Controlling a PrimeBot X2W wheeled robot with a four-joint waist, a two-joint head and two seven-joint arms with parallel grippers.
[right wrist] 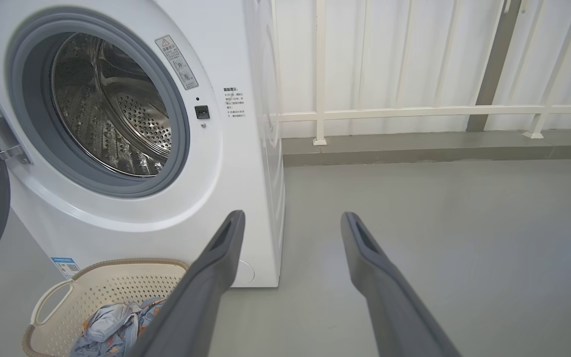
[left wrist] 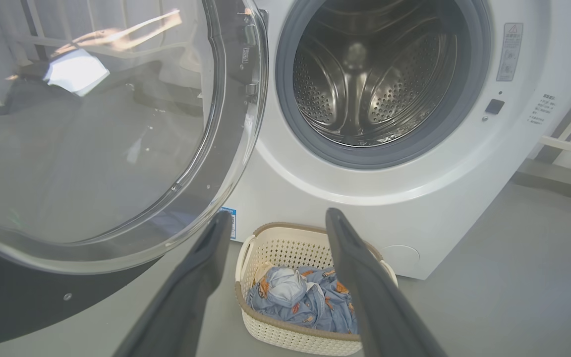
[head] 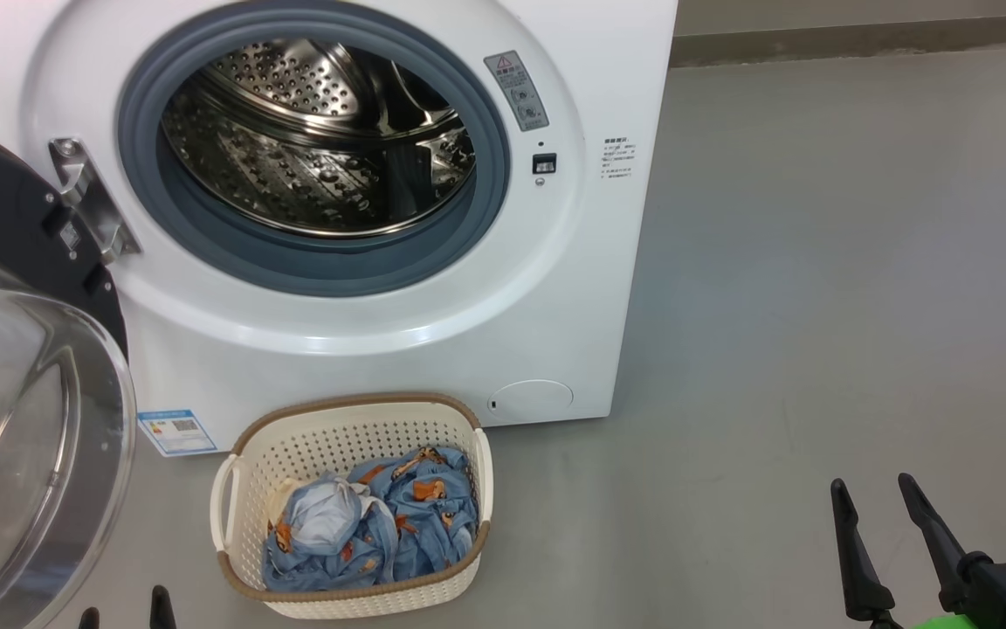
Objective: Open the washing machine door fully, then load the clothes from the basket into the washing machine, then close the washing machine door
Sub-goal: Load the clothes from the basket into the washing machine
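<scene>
Clothes (head: 416, 524): light blue with orange-brown print, crumpled in one heap inside basket (head: 328, 445), at 6 o'clock in head view.

Left gripper (left wrist: 278, 218): fingers spread wide, holding nothing, low at 7 o'clock in head view, near basket's left handle (head: 223, 500); in left wrist view, pointed over basket toward washer (head: 381, 349).

Right gripper (head: 871, 482): also spread wide and empty, at 5 o'clock in head view, well apart from basket, above bare floor (head: 817, 306).

Basket: on floor just in front of washer, below mouth of drum (head: 320, 148); touching washer or not, cannot tell. Drum: at 12 o'clock, looking empty. Door (head: 31, 419): swung out to 9 o'clock, glass bowl bulging toward camera, seemingly clear of the path from basket to drum.

Handling, as a judgement: probably light, soft and limp, not fragile; likely to sag, unfold and trail once lifted. Best hold: raised whitish bunch at heap's 9 o'clock, or thick blue fold at its centre, pinched deep from above to gather several layers. Worth watching: loose ends snagging on basket rim or on grey ring (head: 141, 157) around drum.
</scene>
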